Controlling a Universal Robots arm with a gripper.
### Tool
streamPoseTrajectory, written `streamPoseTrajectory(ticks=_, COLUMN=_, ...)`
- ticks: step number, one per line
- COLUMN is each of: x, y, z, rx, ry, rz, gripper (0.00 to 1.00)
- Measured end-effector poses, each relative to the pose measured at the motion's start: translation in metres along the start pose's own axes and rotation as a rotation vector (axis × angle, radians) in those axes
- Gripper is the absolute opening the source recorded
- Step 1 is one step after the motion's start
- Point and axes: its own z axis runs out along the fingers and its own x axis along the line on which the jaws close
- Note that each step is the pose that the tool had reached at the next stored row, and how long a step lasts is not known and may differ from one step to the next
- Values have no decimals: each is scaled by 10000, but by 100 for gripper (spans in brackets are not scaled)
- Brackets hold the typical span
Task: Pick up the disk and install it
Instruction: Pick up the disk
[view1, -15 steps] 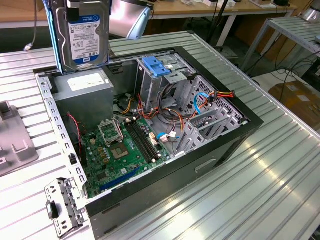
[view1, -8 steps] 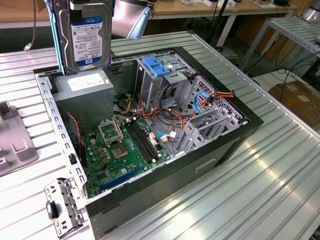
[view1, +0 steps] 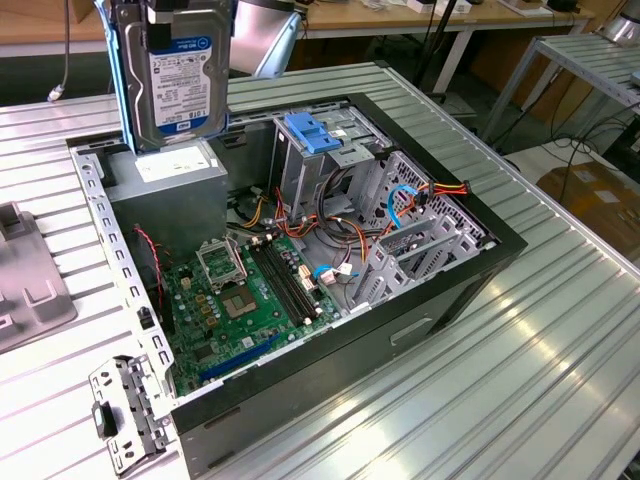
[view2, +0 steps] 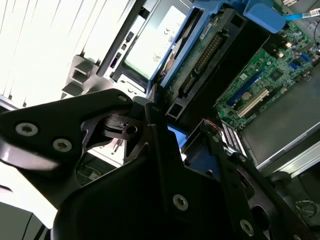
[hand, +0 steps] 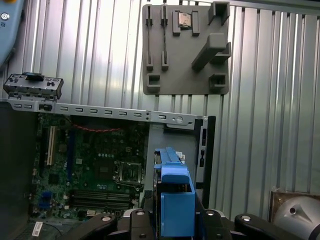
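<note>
The fingers (view2: 159, 132) are clamped on the disk (view1: 180, 85), held upright over the computer case (view1: 470, 285); loose cables (view1: 445, 187) below them could snag its rails and twist it askew

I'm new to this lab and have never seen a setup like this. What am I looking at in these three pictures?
A robot arm is working over an open computer case that lies on a ribbed metal table. The exterior view comes from a camera standing off the arm. Both wrist views come from cameras riding on the arm, looking past its tool.

The tool is clamped on the disk, a silver hard drive with blue side rails. It hangs upright in the air above the case.

Inside the case are the green motherboard, a grey power supply, and a metal cage topped by a blue latch. A grey holder tray lies on the table beside the case.
</note>
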Motion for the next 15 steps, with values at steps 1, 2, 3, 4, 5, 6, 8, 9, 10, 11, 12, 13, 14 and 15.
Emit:
streamPoseTrajectory(ticks=1, x=6, y=-3, z=0, rx=0, ry=-1, rz=0, gripper=37)
streamPoseTrajectory(ticks=2, x=15, y=-6, z=0, rx=0, ry=0, rz=-1, gripper=37)
streamPoseTrajectory(ticks=3, x=22, y=-9, z=0, rx=0, ry=0, rz=-1, gripper=37)
streamPoseTrajectory(ticks=4, x=28, y=-11, z=0, rx=0, ry=-1, rz=-1, gripper=37)
streamPoseTrajectory(ticks=5, x=34, y=-14, z=0, rx=0, ry=-1, rz=-1, gripper=37)
streamPoseTrajectory(ticks=6, x=40, y=-16, z=0, rx=0, ry=0, rz=0, gripper=37)
streamPoseTrajectory(ticks=8, x=52, y=-21, z=0, rx=1, ry=-1, rz=-1, gripper=37)
streamPoseTrajectory(ticks=9, x=60, y=-25, z=0, rx=1, ry=-1, rz=0, gripper=37)
streamPoseTrajectory(ticks=10, x=66, y=-28, z=-1, rx=1, ry=0, rz=-1, gripper=37)
streamPoseTrajectory(ticks=11, x=79, y=-33, z=-1, rx=1, ry=-1, rz=-1, gripper=37)
streamPoseTrajectory(ticks=12, x=86, y=-36, z=-1, rx=1, ry=-2, rz=0, gripper=37)
streamPoseTrajectory(ticks=13, x=92, y=-39, z=-1, rx=0, ry=-1, rz=0, gripper=37)
streamPoseTrajectory(ticks=14, x=101, y=-43, z=-1, rx=1, ry=-1, rz=0, gripper=37)
streamPoseTrajectory(ticks=15, x=107, y=-45, z=-1, rx=0, ry=-1, rz=-1, gripper=37)
